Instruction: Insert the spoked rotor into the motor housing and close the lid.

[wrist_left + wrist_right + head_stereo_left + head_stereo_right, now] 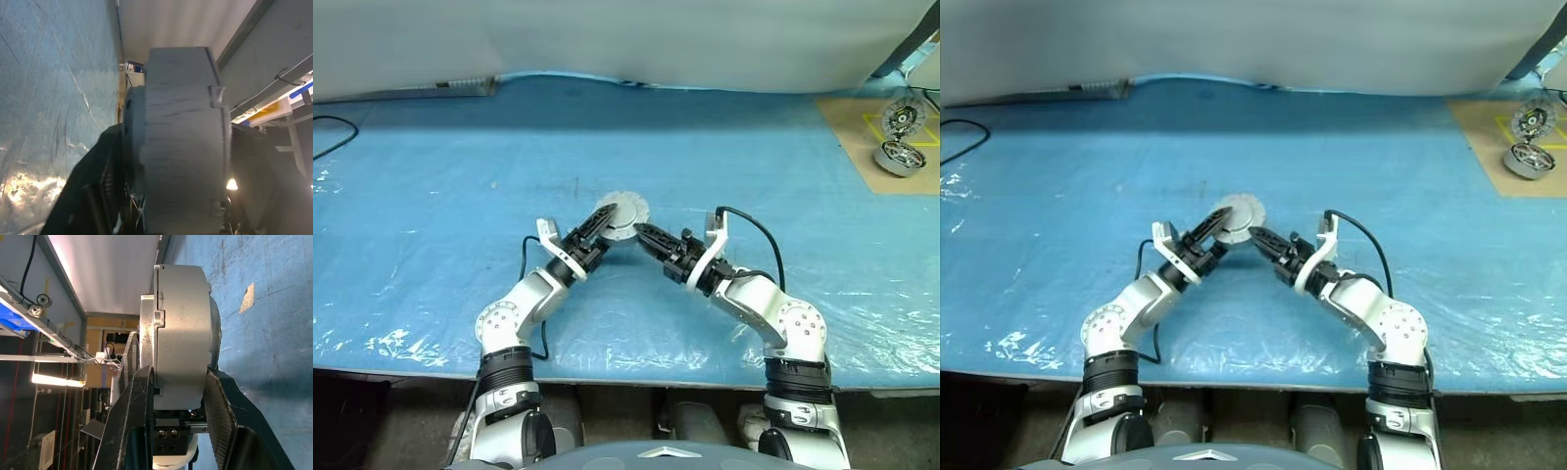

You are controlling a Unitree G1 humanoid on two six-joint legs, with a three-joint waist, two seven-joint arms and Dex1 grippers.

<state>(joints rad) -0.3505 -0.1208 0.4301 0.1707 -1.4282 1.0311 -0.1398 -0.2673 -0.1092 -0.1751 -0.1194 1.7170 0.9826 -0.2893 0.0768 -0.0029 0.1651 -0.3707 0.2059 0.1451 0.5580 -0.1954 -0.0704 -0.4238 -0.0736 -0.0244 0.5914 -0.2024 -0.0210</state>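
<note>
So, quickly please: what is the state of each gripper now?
Left gripper: closing on the housing.
Right gripper: closed on the housing, one finger on each flat face.

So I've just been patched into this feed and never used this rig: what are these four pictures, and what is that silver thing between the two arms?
The two wide pictures come from the robot's head, looking down over its own two arms at a table covered in blue sheeting. The other two come from cameras on the wrists, looking along each gripper's black fingers.

The silver thing is the motor housing, a squat round metal can, held up between the arms above the sheeting, seemingly with its lid on. The right gripper is clamped across it; the right wrist view shows a finger on each side. The left gripper reaches it from the other side, with a dark finger beside the can; whether it grips, I cannot tell.

At the table's far right corner, a brown board carries two more round motor parts; they are too small to identify.
</note>
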